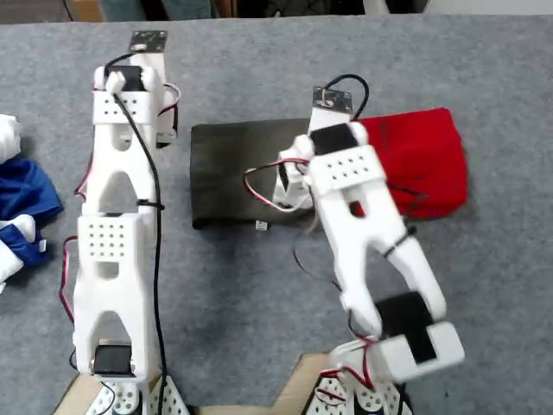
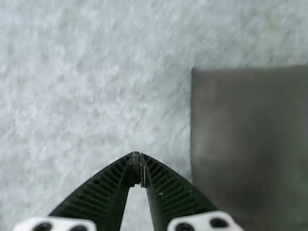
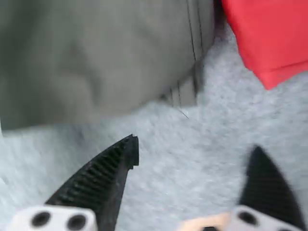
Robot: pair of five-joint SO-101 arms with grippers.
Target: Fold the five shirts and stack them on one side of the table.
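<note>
Nearest to you, the grey tabletop (image 1: 251,294) lies bare between the two arms. Just beyond that, your right tool (image 3: 195,149) hangs over the grey surface with its fingers spread wide and nothing between them. It sits just short of the near edge of the dark shirt (image 1: 233,173), close to that shirt's near right corner.

The dark shirt lies flat in the middle of the tabletop as a neat rectangle, with a small white tag (image 1: 261,226) poking out at its near edge. In your right wrist view you can see its stitched hem at that corner, resting on the tabletop.

To its right, just beside it, the red shirt (image 1: 423,164) lies as a rounder bundle. In the high view its left part is hidden under the right arm. You cannot tell whether the two shirts touch.

At the left edge of the tabletop, well apart from both, a blue shirt (image 1: 30,199) lies crumpled. White cloth (image 1: 7,138) is bunched against it on its far side and its near side.

Farther along, your left tool (image 2: 135,161) points down at the bare tabletop with its fingers pressed together, tips touching, gripping nothing. It sits just left of the dark shirt's left edge, near the far left corner, and does not touch the cloth.
</note>
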